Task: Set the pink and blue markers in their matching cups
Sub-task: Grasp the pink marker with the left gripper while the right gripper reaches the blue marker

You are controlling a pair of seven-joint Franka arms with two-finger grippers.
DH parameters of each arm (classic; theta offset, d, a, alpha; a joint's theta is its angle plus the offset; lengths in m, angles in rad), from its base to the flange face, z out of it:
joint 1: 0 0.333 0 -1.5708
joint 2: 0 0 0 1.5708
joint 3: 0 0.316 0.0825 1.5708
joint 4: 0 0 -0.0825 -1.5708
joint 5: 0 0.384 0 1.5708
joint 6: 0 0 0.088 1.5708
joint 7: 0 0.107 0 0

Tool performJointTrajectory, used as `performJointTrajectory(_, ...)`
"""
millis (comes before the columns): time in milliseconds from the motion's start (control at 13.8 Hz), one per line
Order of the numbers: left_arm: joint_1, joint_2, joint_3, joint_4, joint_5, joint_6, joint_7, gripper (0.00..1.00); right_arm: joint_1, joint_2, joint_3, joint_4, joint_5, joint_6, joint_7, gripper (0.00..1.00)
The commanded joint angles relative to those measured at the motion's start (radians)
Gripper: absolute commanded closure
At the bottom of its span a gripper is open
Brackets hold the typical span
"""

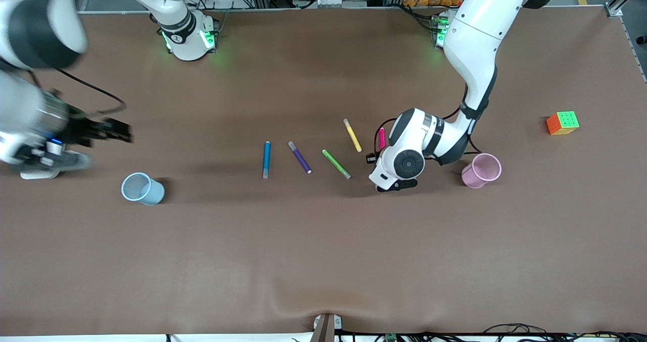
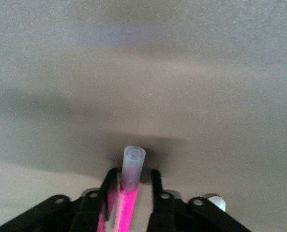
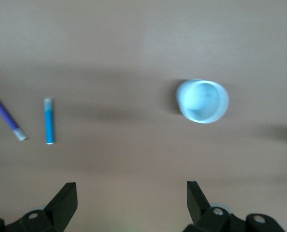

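The pink marker (image 1: 382, 138) pokes out from under the left arm's hand, in the row of markers at the left arm's end. In the left wrist view my left gripper (image 2: 133, 182) is closing on it (image 2: 128, 205), and its pale greyish end (image 2: 133, 166) sticks out past the fingertips. The pale pink cup (image 1: 481, 170) stands upright beside that hand. The blue marker (image 1: 266, 159) lies flat mid-table. The pale blue cup (image 1: 142, 188) stands upright toward the right arm's end. My right gripper (image 1: 117, 130) is open and empty in the air by the blue cup (image 3: 203, 101); its wrist view (image 3: 130, 189) also shows the blue marker (image 3: 49, 121).
A dark purple marker (image 1: 299, 157), a green marker (image 1: 336, 164) and a yellow marker (image 1: 352, 135) lie between the blue and pink ones. A colourful puzzle cube (image 1: 562, 123) sits toward the left arm's end. The brown table (image 1: 323, 261) stretches wide toward the front camera.
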Motion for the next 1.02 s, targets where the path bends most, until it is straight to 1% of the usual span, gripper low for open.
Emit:
performJointTrajectory(0, 0.000, -0.001, 0.003, -0.016, -0.011, 0.017, 0.002, 1.00, 0.039, 0.093, -0.007, 0.023, 0.118, 0.055, 0.031, 0.00)
performJointTrajectory(73, 0.000, -0.003, 0.003, -0.016, -0.009, 0.016, 0.001, 1.00, 0.052, 0.115, -0.007, 0.023, 0.155, 0.067, 0.042, 0.00)
performJointTrajectory(145, 0.003, -0.007, 0.007, -0.013, -0.009, 0.016, -0.011, 1.00, 0.088, 0.147, -0.007, 0.023, 0.165, 0.092, 0.087, 0.00)
performJointTrajectory(290, 0.014, -0.030, 0.014, -0.006, -0.006, 0.004, -0.014, 1.00, 0.150, 0.185, -0.007, 0.005, 0.162, 0.196, 0.222, 0.00)
performJointTrajectory(435, 0.049, -0.093, 0.022, -0.005, 0.014, -0.018, -0.005, 1.00, 0.237, 0.215, -0.008, -0.041, 0.153, 0.300, 0.313, 0.00)
performJointTrajectory(508, 0.064, -0.129, 0.025, 0.001, 0.050, -0.038, -0.004, 1.00, 0.268, 0.227, -0.010, -0.084, 0.146, 0.357, 0.316, 0.00)
performJointTrajectory(580, 0.090, -0.156, 0.025, 0.029, 0.092, -0.071, -0.001, 1.00, 0.280, 0.235, -0.008, -0.131, 0.145, 0.407, 0.307, 0.00)
performJointTrajectory(653, 0.122, -0.170, 0.023, 0.073, 0.121, -0.164, 0.011, 1.00, 0.303, 0.238, -0.008, -0.182, 0.142, 0.464, 0.301, 0.00)
performJointTrajectory(798, 0.171, -0.187, 0.023, 0.170, 0.126, -0.304, 0.033, 1.00, 0.352, 0.239, -0.008, -0.274, 0.130, 0.601, 0.274, 0.00)
performJointTrajectory(870, 0.190, -0.205, 0.025, 0.191, 0.127, -0.338, 0.035, 1.00, 0.355, 0.247, -0.008, -0.300, 0.117, 0.650, 0.269, 0.00)
performJointTrajectory(943, 0.219, -0.229, 0.023, 0.195, 0.136, -0.345, 0.035, 1.00, 0.357, 0.259, -0.008, -0.315, 0.114, 0.679, 0.249, 0.00)
